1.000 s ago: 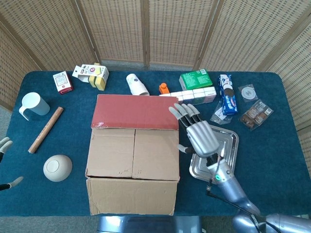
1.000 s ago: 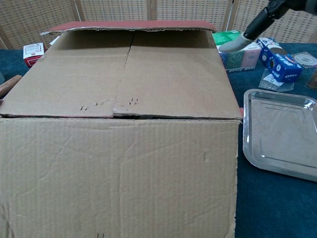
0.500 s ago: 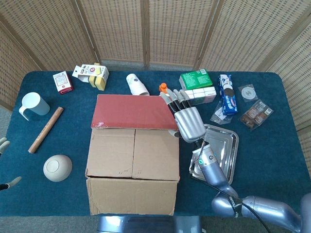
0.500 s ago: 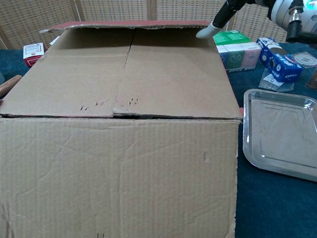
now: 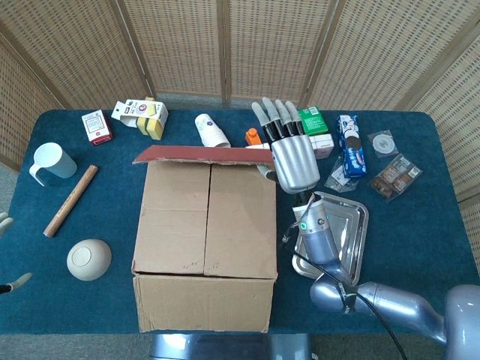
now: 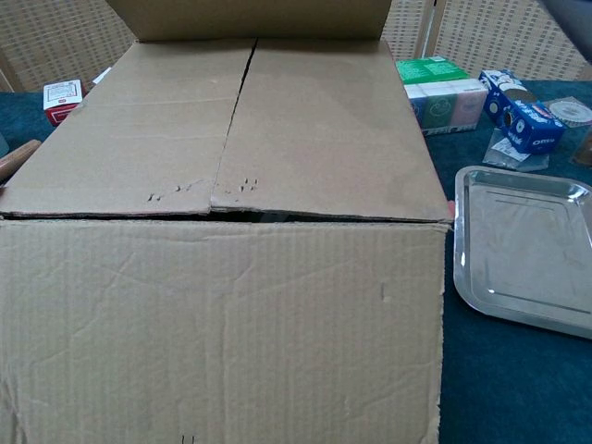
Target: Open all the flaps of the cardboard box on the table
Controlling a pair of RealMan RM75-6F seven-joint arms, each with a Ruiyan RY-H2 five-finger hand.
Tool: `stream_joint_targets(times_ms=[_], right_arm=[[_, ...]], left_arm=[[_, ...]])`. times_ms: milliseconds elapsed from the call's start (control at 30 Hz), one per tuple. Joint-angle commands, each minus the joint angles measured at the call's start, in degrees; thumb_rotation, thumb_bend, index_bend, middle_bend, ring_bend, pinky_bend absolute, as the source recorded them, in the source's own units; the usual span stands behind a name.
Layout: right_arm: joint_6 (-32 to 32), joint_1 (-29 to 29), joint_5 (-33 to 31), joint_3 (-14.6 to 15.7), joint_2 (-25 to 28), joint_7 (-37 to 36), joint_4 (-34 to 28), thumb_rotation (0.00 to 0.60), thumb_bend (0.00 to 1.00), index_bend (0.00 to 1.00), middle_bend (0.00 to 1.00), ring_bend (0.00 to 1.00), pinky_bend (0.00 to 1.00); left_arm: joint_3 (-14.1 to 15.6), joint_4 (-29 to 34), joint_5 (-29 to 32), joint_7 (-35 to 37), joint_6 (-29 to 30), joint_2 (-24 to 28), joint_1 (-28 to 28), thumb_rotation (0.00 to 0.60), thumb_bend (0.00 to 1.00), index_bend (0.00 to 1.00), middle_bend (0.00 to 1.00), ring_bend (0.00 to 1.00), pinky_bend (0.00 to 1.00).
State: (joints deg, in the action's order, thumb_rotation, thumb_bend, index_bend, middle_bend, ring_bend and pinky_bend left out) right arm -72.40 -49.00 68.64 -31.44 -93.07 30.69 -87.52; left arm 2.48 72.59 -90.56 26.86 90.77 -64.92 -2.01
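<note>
The cardboard box (image 5: pixel 204 240) stands mid-table and fills most of the chest view (image 6: pixel 222 314). Its far flap (image 5: pixel 201 155) is raised nearly upright, red outer face showing as a thin strip, and its brown inner face (image 6: pixel 250 17) is at the top of the chest view. Two top flaps (image 6: pixel 148 120) (image 6: pixel 324 120) lie flat and meet at a centre seam. My right hand (image 5: pixel 289 150) is at the far flap's right end with straight fingers pointing away and thumb beside the flap edge, gripping nothing. Only spread fingertips of my left hand (image 5: pixel 7 223) show at the left edge.
A metal tray (image 5: pixel 352 225) lies right of the box under my right forearm. Behind the box are a paper cup (image 5: pixel 211 131), an orange bottle (image 5: pixel 253 136), a green box (image 5: pixel 313 118) and a cookie box (image 5: pixel 349 146). Left of the box lie a mug (image 5: pixel 52 161), a wooden rod (image 5: pixel 71 199) and a bowl (image 5: pixel 88 259).
My right hand moved from beside the box to its far right corner and pushed the far flap up from flat to nearly upright. The left hand stayed at the table's left edge.
</note>
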Motion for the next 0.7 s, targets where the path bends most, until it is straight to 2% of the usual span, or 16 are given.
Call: stream_joint_targets(times_ms=[33, 100, 167, 267, 467, 700], right_arm=[[1.07, -2.81, -2.09, -2.53, 0.35, 1.57, 2.97, 0.6, 0.15, 0.0, 0.0, 0.0, 0.0], [2.22, -4.64, -3.9, -4.0, 0.4, 2.21, 5.77, 0.6, 0.13, 0.0, 0.0, 0.0, 0.0], [3.95, -7.78, -7.65, -6.82, 0.03, 3.66, 10.86, 0.6, 0.11, 0.0, 0.0, 0.0, 0.0], [5.09, -10.84, -11.18, -7.95, -1.28, 5.18, 16.36, 0.6, 0.11, 0.0, 0.0, 0.0, 0.0], [6.25, -14.54, -13.52, -5.23, -3.85, 9.07, 25.27, 0.6, 0.05, 0.0, 0.0, 0.0, 0.0], [5.72, -14.37, -12.55, -2.24, -3.86, 7.29, 26.31, 0.6, 0.01, 0.0, 0.0, 0.0, 0.01]], left_arm=[[-0.07, -0.02, 0.03, 0.03, -0.01, 0.0, 0.05, 0.6, 0.0, 0.0, 0.0, 0.0, 0.06], [-0.2, -0.03, 0.15, 0.1, 0.01, 0.04, 0.13, 0.6, 0.0, 0.0, 0.0, 0.0, 0.06], [-0.46, 0.03, 0.21, 0.19, 0.4, 0.18, 0.3, 0.6, 0.0, 0.0, 0.0, 0.0, 0.06], [-0.68, 0.23, 0.22, 0.14, 0.72, 0.37, 0.47, 0.6, 0.0, 0.0, 0.0, 0.0, 0.06], [-0.82, 0.65, 0.01, 0.12, 1.3, 0.64, 0.9, 0.6, 0.0, 0.0, 0.0, 0.0, 0.06], [-0.86, 0.32, 0.0, 0.43, 0.93, 0.57, 1.06, 0.6, 0.0, 0.0, 0.0, 0.0, 0.07]])
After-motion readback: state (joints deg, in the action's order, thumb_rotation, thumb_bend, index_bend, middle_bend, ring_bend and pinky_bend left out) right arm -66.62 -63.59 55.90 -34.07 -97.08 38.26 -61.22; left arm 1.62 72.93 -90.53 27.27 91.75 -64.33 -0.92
